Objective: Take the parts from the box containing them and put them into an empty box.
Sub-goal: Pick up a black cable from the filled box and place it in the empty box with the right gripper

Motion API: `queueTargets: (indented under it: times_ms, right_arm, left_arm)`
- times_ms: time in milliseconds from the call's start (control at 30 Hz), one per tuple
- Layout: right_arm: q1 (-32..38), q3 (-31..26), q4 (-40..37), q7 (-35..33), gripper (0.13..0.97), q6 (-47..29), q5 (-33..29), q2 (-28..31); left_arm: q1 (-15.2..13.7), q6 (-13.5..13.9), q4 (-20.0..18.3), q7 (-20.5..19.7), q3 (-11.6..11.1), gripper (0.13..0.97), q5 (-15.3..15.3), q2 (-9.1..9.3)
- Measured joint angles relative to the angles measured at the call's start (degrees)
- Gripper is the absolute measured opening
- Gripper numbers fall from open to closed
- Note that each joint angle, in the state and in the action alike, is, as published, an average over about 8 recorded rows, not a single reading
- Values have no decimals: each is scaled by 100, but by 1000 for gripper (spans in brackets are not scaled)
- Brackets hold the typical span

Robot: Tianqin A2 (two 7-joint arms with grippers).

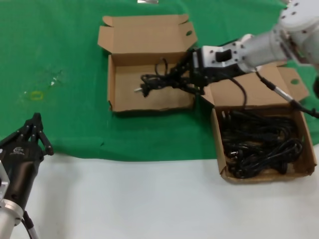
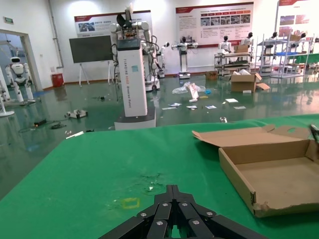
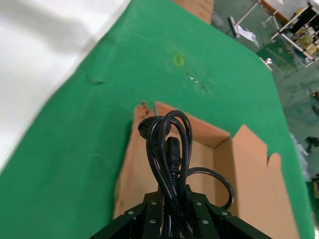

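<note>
Two brown cardboard boxes lie open on the green cloth. The right box (image 1: 220, 149) holds a tangle of black power cords (image 1: 259, 144). The left box (image 1: 113, 84) has a bare floor; it also shows in the right wrist view (image 3: 209, 154) and the left wrist view (image 2: 279, 174). My right gripper (image 1: 182, 75) is shut on a coiled black cord (image 1: 154, 80) and holds it well above the left box's floor. In the right wrist view the cord (image 3: 167, 144) loops out from between the fingers. My left gripper (image 1: 36, 122) is shut and empty at the near left.
The green cloth (image 1: 60, 50) covers the far table; a white surface (image 1: 149, 199) lies nearer. A small yellow mark (image 1: 36, 94) sits on the cloth at left. Both box lids stand open toward the far side.
</note>
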Motion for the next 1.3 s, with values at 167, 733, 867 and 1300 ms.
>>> queueTargets:
  times_ms: [167, 733, 867, 1300]
  right_arm:
    - [243, 143, -762, -497, 214, 453, 74, -429]
    - [18, -1157, -767, -403, 214, 1548, 1388, -822]
    - [-72, -1859, -650, -299, 214, 1816, 2057, -831]
    - [-225, -3438, -419, -192, 223, 2393, 3568, -838]
  left_arm:
    - [0, 0, 0, 0, 0, 144, 0, 0]
    - [0, 0, 0, 0, 0, 144, 0, 0]
    - [0, 0, 0, 0, 0, 144, 0, 0]
    - [0, 0, 0, 0, 0, 144, 0, 0]
